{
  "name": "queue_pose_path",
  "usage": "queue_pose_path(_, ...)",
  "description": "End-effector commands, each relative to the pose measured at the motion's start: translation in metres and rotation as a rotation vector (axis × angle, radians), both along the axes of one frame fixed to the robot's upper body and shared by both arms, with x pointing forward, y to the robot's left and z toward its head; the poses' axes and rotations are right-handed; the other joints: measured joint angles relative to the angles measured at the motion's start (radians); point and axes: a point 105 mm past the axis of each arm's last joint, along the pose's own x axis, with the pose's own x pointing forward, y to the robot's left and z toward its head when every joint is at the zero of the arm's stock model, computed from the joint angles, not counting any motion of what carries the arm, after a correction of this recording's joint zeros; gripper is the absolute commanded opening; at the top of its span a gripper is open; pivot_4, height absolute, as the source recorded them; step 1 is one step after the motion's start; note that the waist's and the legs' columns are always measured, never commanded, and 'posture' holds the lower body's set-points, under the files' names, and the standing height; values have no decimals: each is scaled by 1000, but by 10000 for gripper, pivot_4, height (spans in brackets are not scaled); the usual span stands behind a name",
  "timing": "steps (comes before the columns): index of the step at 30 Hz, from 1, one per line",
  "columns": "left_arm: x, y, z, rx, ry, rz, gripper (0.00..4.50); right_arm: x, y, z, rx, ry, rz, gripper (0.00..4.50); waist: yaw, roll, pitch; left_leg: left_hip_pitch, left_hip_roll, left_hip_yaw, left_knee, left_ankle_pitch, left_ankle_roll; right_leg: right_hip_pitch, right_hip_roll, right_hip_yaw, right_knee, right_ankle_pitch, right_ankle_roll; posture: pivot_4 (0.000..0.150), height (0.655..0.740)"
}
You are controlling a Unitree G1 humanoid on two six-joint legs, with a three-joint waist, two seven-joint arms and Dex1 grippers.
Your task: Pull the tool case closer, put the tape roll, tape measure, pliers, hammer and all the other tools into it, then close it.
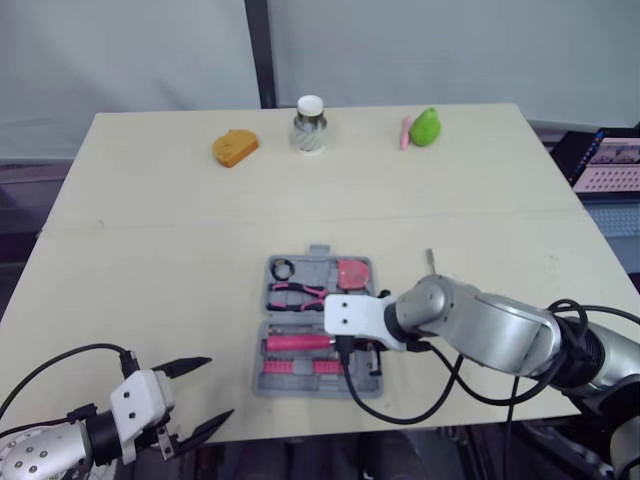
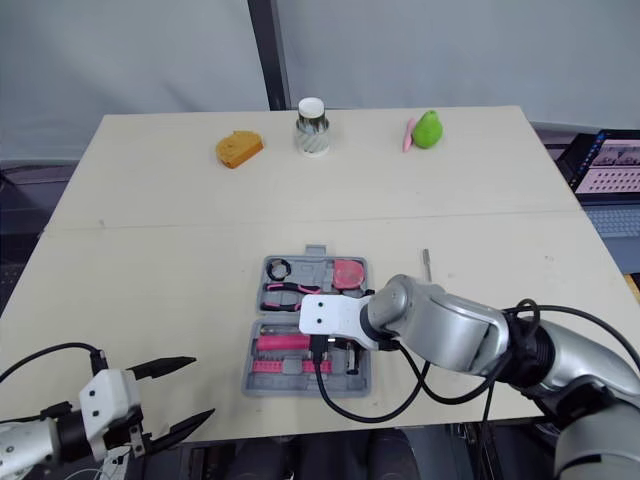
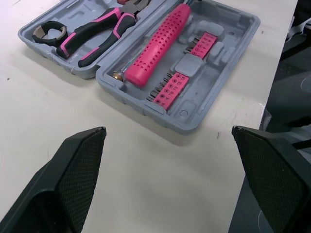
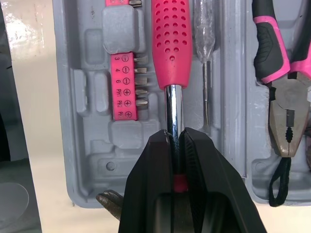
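Now the right gripper (image 4: pixel 176 141) pinches the hammer (image 4: pixel 171 39) shaft inside the case (image 3: pixel 228 29); the left gripper (image 1: pixel 219 386) gapes wide at seven o'clock, at the table (image 1: pixel 150 250) edge.

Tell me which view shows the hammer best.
The right wrist view: the hammer lies in the tool case, pink handle and chrome shaft close up, the right gripper shut on the shaft. The left wrist view shows its handle from the side; the eye views show it small, partly behind the gripper.
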Motion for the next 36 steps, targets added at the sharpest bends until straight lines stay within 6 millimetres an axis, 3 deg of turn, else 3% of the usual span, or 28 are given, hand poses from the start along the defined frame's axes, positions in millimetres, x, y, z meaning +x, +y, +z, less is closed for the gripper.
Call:
queue_pose_path(1,0,-3,4,2,-14,-14,45000,-2,5,0,14,-9,24,275,-1,0,0,0,0,0,0,0,0,0,0,0,0,0,0,1500,7400)
queue_pose_path(36,2,-1,2,4,-22,0,45000,2,13,-16,23,-17,35,275,-1,0,0,0,0,0,0,0,0,0,0,0,0,0,0,1500,7400)
